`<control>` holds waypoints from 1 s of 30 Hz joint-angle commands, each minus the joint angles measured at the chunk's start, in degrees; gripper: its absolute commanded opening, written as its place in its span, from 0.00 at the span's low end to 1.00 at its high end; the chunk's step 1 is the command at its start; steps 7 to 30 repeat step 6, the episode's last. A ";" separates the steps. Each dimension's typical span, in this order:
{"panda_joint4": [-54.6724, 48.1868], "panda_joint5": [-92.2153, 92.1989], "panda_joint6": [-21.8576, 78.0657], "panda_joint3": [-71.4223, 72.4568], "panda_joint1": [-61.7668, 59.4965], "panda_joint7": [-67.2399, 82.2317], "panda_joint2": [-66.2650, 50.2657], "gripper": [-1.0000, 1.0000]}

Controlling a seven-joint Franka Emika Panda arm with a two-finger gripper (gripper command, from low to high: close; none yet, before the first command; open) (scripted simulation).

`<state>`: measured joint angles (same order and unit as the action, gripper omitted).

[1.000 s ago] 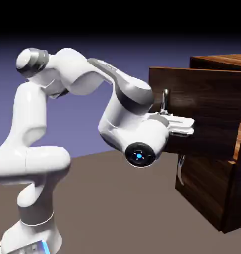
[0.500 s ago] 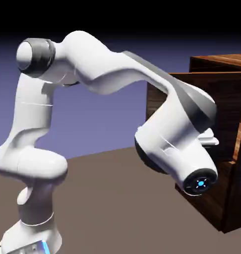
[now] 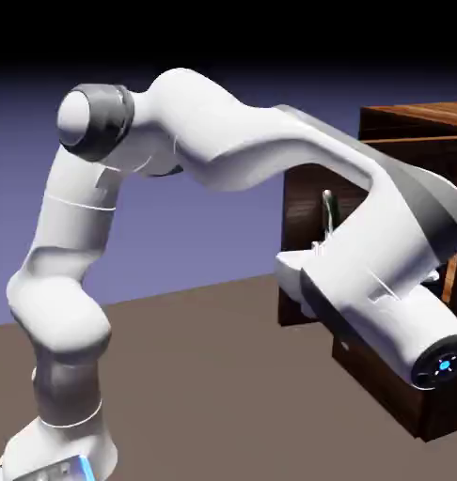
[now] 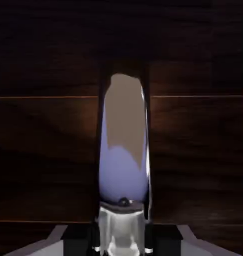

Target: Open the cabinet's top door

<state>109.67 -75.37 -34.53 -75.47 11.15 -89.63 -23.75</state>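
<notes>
- A plain grey-brown surface (image 3: pixel 195 385) spreads beneath the white arm (image 3: pixel 242 146) and the cabinet (image 3: pixel 416 404).
- Behind, the blue-violet backdrop (image 3: pixel 223 225) darkens to black above.
- The cabinet stands at the exterior view's right; its top door (image 3: pixel 301 202) is swung outward, upright, partly behind the arm.
- The gripper (image 4: pixel 122 241) is clenched on the door's silver handle (image 4: pixel 124 170), which sits between its fingertips (image 4: pixel 76 240).
- From outside, I see the handle's upper end, but the arm hides the grip itself.
- The hand view shows that grip head-on, with brown and blue-violet mirrored in the metal, dark wood grain around it, and a violet sliver at its right edge.
</notes>
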 commanded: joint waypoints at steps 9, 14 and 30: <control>-10.02 0.25 8.41 6.92 -10.61 2.86 -7.01 0.00; -10.02 0.25 8.41 6.92 -10.61 2.86 -7.01 0.00; -10.02 0.25 8.41 6.92 -10.61 2.86 -7.01 0.00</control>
